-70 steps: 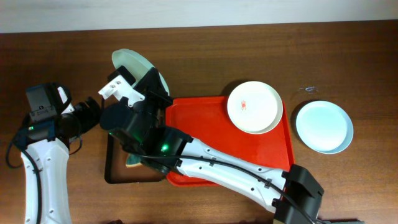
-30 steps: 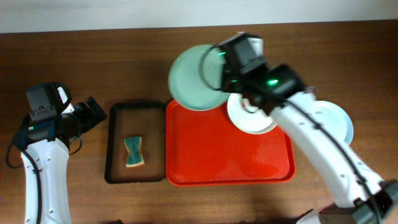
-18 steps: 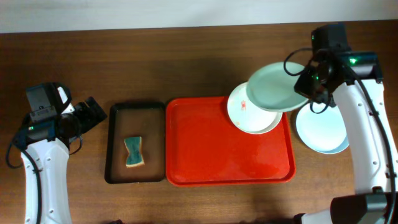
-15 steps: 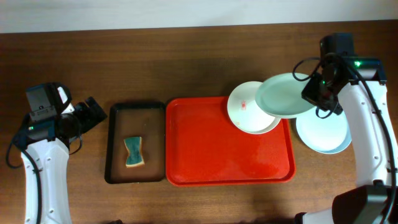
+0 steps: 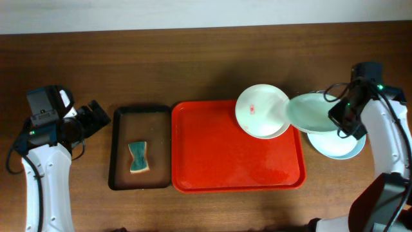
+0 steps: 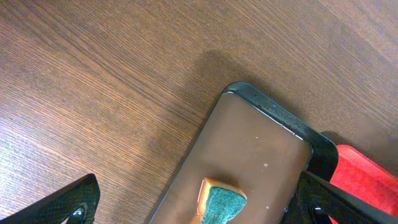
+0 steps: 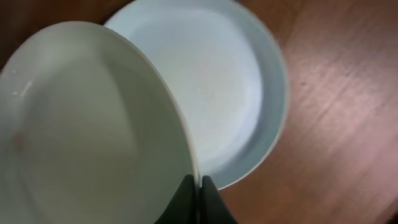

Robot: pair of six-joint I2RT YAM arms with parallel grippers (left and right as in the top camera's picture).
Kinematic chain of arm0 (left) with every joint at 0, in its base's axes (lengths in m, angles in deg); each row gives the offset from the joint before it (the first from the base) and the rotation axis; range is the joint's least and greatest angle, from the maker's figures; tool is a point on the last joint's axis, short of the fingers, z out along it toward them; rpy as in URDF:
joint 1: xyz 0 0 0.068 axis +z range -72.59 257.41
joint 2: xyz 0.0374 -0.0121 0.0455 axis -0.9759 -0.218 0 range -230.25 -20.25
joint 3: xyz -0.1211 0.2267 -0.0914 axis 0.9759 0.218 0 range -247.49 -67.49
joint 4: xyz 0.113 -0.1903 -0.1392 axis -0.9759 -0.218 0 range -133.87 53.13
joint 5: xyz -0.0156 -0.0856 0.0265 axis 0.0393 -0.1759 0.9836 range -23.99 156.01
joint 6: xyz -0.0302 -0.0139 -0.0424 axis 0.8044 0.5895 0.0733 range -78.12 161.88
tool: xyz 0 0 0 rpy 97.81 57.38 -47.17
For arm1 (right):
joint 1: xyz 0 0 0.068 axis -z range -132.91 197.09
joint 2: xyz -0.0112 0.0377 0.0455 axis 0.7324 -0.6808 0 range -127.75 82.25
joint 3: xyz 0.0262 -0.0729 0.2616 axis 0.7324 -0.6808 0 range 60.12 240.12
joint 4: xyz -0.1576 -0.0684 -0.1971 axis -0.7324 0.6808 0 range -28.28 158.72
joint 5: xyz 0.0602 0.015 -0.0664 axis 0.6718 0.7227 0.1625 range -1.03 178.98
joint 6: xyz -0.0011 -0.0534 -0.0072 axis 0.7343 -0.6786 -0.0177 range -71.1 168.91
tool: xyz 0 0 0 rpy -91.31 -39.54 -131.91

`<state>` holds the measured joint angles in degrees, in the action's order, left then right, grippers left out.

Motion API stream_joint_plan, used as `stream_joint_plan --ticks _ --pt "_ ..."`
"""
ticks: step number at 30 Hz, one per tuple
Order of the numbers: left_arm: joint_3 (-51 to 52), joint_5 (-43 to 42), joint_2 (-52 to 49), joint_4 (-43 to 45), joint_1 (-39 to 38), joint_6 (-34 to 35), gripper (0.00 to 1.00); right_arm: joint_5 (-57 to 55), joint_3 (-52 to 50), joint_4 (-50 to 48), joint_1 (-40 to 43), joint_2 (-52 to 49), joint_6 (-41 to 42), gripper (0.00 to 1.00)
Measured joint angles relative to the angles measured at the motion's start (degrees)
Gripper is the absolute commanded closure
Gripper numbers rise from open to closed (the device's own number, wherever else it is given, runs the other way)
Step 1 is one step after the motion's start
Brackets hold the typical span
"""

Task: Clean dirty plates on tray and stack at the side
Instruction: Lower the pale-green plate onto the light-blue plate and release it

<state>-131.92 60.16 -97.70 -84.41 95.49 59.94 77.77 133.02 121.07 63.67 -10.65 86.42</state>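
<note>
My right gripper (image 5: 340,116) is shut on the rim of the pale green plate (image 5: 312,113) and holds it tilted in the air, partly over the pale blue plate (image 5: 335,143) that lies on the table right of the red tray (image 5: 219,154). In the right wrist view the green plate (image 7: 87,124) fills the left, the blue plate (image 7: 217,87) lies beneath, and the fingers (image 7: 198,185) pinch the rim. The white plate (image 5: 257,111) with a small red smear rests on the tray's far right corner. My left gripper (image 6: 193,208) is open and empty above the table's left side.
A black-rimmed brown tray (image 5: 122,129) with a green and yellow sponge (image 5: 138,158) stands left of the red tray. The sponge (image 6: 221,202) and brown tray (image 6: 261,149) also show in the left wrist view.
My right arm carried the green plate from the far left, across the red tray, to the right and lowered it over the blue plate. The left arm has not moved.
</note>
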Motion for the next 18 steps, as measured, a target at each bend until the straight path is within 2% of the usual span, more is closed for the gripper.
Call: stream_joint_plan --ticks 5,6,8,10,11,12,13,16,17,18 --pt "0.00 0.02 0.00 0.00 0.00 0.00 0.01 -1.62 -4.96 0.61 13.94 0.07 0.02 0.94" --pt "0.00 0.00 0.00 0.00 0.00 0.00 0.01 -1.51 -6.88 -0.70 16.50 0.07 0.22 0.92" --pt "0.00 0.02 0.00 -0.02 0.00 0.00 0.01 0.44 -9.77 -3.80 18.23 0.07 0.42 0.80" --pt "0.00 0.02 0.00 0.00 0.00 0.00 0.01 1.25 -9.92 -4.17 18.21 0.07 0.79 0.64" --pt "0.00 0.02 0.00 0.00 0.00 0.00 0.01 1.62 -9.92 -4.22 18.01 0.07 0.66 0.14" --pt "0.00 0.02 0.00 0.00 0.00 0.00 0.01 2.10 -9.94 -4.37 17.44 0.07 0.44 0.05" --pt "0.00 0.02 0.00 0.00 0.00 0.00 0.01 2.51 -9.97 -4.42 17.05 0.07 -0.50 0.02" --pt "0.00 0.02 0.00 0.00 0.00 0.00 0.01 3.85 -10.03 -4.74 15.21 0.07 -3.30 0.00" --pt "0.00 0.02 0.00 0.00 0.00 0.00 0.01 4.07 -10.03 -4.70 15.10 0.07 -3.56 0.31" --pt "0.00 0.02 0.00 0.00 0.00 0.00 0.01 4.09 -10.03 -4.66 15.08 0.07 -3.72 0.52"
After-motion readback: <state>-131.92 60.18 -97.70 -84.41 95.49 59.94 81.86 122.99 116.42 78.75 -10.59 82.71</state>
